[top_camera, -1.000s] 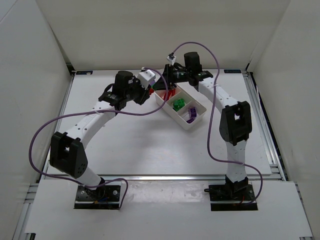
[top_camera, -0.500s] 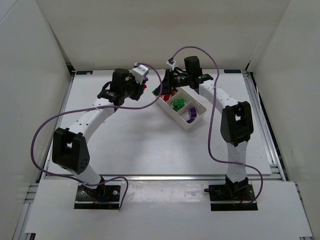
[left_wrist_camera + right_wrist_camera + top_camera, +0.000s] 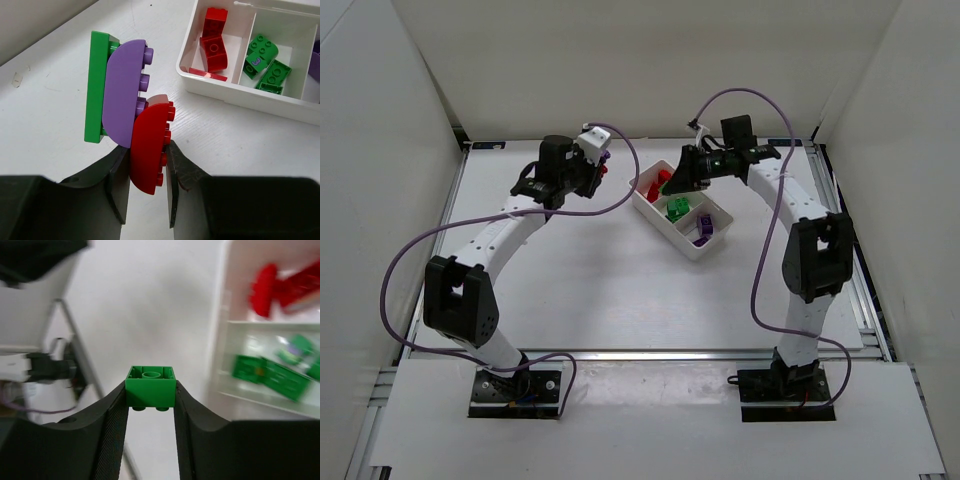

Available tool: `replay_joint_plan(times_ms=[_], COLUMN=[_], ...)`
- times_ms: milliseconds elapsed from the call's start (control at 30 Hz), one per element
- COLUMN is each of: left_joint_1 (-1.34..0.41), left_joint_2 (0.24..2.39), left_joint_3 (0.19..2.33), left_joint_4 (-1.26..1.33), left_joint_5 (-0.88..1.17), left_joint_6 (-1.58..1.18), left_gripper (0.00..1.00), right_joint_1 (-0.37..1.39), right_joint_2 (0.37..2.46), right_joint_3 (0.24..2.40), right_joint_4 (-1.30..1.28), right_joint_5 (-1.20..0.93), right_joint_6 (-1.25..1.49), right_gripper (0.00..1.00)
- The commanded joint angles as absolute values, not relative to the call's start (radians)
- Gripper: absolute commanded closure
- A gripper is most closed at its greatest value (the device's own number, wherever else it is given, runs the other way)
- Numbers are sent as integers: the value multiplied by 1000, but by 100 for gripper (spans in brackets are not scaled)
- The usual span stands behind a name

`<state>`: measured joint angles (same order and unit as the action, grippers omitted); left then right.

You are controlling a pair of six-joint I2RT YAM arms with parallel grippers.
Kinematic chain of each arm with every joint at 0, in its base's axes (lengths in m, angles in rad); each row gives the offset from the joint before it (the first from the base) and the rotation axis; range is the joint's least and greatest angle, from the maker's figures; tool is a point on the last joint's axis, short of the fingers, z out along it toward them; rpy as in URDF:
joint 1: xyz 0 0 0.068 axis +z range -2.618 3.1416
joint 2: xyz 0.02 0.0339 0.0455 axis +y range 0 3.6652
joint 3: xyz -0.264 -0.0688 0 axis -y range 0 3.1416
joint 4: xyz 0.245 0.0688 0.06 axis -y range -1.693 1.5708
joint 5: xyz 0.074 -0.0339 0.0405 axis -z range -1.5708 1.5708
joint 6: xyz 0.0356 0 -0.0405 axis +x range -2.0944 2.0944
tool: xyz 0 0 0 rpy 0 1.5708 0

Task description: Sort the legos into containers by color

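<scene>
My left gripper [image 3: 148,150] is shut on a red curved brick [image 3: 150,145] that is stuck to a purple curved brick [image 3: 124,92] and a green plate [image 3: 97,85]. It holds this stack above the table, left of the white tray [image 3: 240,97]. In the top view the left gripper [image 3: 601,168] is at the back of the table. My right gripper [image 3: 150,390] is shut on a small green brick [image 3: 150,386]. In the top view it [image 3: 672,183] hovers at the tray's far end [image 3: 663,227]. The tray holds red bricks [image 3: 214,42], green bricks [image 3: 265,60] and two purple bricks [image 3: 704,228], each colour in its own compartment.
White walls stand close on the left, back and right of the table. Purple cables loop from both arms. The right wrist view is blurred and shows the tray's wall [image 3: 220,315] to the right of my fingers.
The two grippers were together at the tray's far end. The left has drawn back left with the stack. The right has pulled away right holding the green brick.
</scene>
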<state>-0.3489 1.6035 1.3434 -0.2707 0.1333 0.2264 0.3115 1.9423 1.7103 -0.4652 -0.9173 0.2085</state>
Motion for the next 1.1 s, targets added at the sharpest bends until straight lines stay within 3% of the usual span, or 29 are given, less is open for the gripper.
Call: replay_joint_plan(times_ms=[0,267,400,500,567,633,667,900,1067], left_joint_1=[-345,-345,-345,-338,-331,-325,-315,-235,-167], left_joint_2=[1562,1562,1560,1554,1554,1554,1554,1565,1595], left_joint_3=[1387,1394,1397,1394,1393,1391,1391,1378,1402], left_joint_4=[-276,-290,-298,-305,-311,-314,-311,-316,-406], left_joint_5=[169,186,190,210,222,238,248,573,883], left_joint_6=[216,204,206,204,203,195,189,195,328], left_gripper=[90,90,90,90,90,90,90,90,90], right_joint_1=[305,340,351,356,356,357,357,354,339], right_joint_2=[1898,2000,2069,2114,2135,2147,2148,2099,2010], right_joint_3=[1704,1787,1838,1870,1873,1867,1865,1864,1855], right_joint_4=[-640,-631,-623,-624,-623,-618,-615,-607,-563], right_joint_5=[-671,-359,-296,-291,-287,-276,-276,-366,-544], right_joint_6=[-91,-118,-115,-115,-104,-100,-97,-60,36], right_gripper=[100,99,91,77,59,52,42,21,19])
